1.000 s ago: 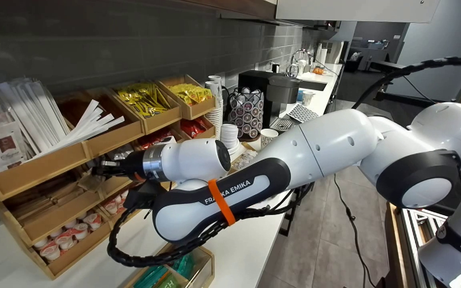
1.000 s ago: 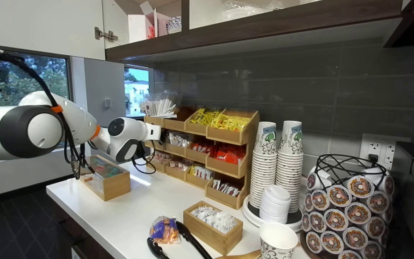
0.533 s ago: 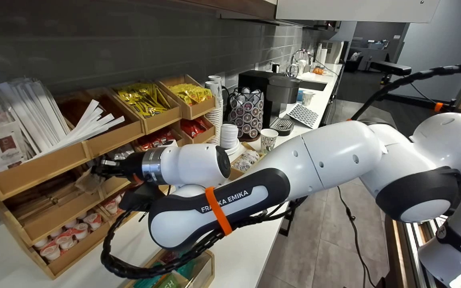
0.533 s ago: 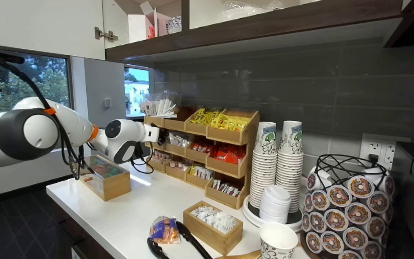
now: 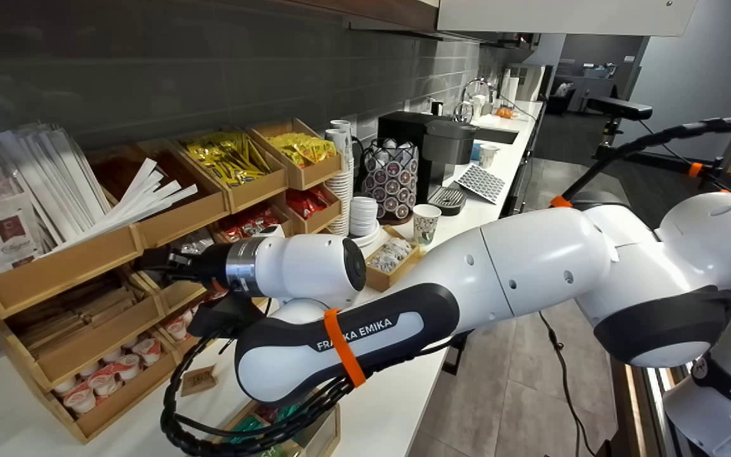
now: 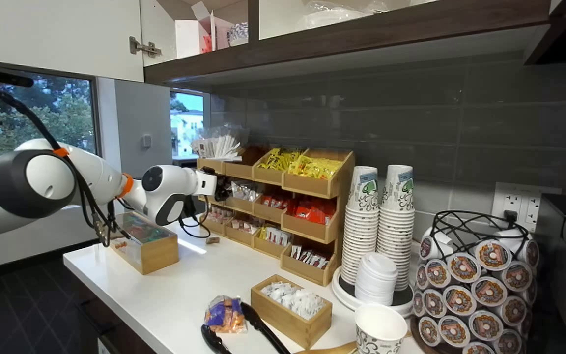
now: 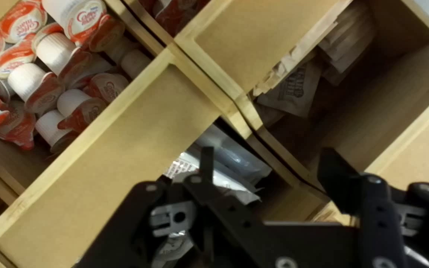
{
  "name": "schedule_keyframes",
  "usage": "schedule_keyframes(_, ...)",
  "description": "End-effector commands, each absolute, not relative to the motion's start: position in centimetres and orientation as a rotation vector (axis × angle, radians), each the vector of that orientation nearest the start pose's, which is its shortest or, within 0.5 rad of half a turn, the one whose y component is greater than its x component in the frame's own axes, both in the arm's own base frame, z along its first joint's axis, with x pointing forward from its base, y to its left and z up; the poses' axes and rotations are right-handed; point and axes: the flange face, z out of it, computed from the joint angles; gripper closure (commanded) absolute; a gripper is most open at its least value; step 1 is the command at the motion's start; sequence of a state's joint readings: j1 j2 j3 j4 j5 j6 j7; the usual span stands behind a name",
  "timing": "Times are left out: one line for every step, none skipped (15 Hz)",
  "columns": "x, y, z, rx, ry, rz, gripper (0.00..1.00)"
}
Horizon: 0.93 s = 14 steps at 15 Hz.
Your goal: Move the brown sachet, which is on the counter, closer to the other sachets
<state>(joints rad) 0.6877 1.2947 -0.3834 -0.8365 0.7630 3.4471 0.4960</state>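
Brown sachet (image 5: 198, 381): lying on the white counter (image 5: 383, 381) in an exterior view, just beside the foot of the wooden rack (image 5: 67, 273), set well back from the counter's front edge.
Gripper (image 5: 150, 263): in that same view, level with the rack's middle tier and well above the counter; its dark fingers merge with the shadow, so their spread cannot be told from here.
Other sachets (image 5: 86, 317): brown, packed in a middle-tier compartment, above the creamer cups (image 5: 111, 374) of the bottom tier.
Box of green packets (image 5: 322, 438): nearer the front edge than the brown sachet, partly hidden by the arm's black cable (image 5: 167, 416).
Counter corner: in an exterior view, where front edge and end edge meet, the box of green packets (image 6: 161, 253) stands close by; the brown sachet (image 6: 212, 240) shows small, farther in, near the rack.
Front edge: a bag of orange and purple sweets (image 6: 225, 314) and, just beside it, black tongs (image 6: 265, 328); a wooden box of white packets (image 6: 280, 320) sits farther back.
Back edge: stacked paper cups (image 6: 360, 231), at the rack's end.
Fingers (image 7: 207, 163): wide apart in the wrist view, in front of silver packets (image 7: 229, 149); the next compartment holds printed brown sachets.
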Motion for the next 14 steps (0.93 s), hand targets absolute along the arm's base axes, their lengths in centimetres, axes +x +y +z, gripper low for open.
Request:
schedule_keyframes(73.3, 36.3, 29.6, -2.005, 0.502, -1.407, 0.0)
schedule_keyframes(73.4, 36.5, 29.8, -2.04, 0.477, -1.39, 0.0)
schedule_keyframes(73.6, 36.6, 30.0, -2.073, 0.452, -1.381, 0.0)
schedule_keyframes(73.7, 36.7, 30.2, -2.108, 0.426, -1.366, 0.0)
schedule_keyframes(73.8, 36.8, 30.6, -2.143, 0.398, -1.354, 0.0)
schedule_keyframes(73.9, 37.0, 31.0, -2.168, 0.369, -1.342, 0.0)
schedule_keyframes(74.0, 37.1, 31.3, -2.193, 0.343, -1.333, 0.0)
schedule_keyframes(74.1, 37.3, 31.6, -2.221, 0.311, -1.315, 0.0)
schedule_keyframes(74.2, 37.2, 31.8, -2.252, 0.282, -1.305, 0.0)
schedule_keyframes(74.2, 37.3, 31.9, -2.279, 0.253, -1.291, 0.0)
schedule_keyframes(74.2, 37.2, 32.0, -2.311, 0.219, -1.279, 0.0)
schedule_keyframes(74.2, 37.3, 32.0, -2.342, 0.183, -1.263, 0.0)
schedule_keyframes(74.2, 37.3, 32.1, -2.37, 0.151, -1.246, 0.0)
schedule_keyframes(74.1, 37.3, 32.0, -2.401, 0.116, -1.216, 0.0)
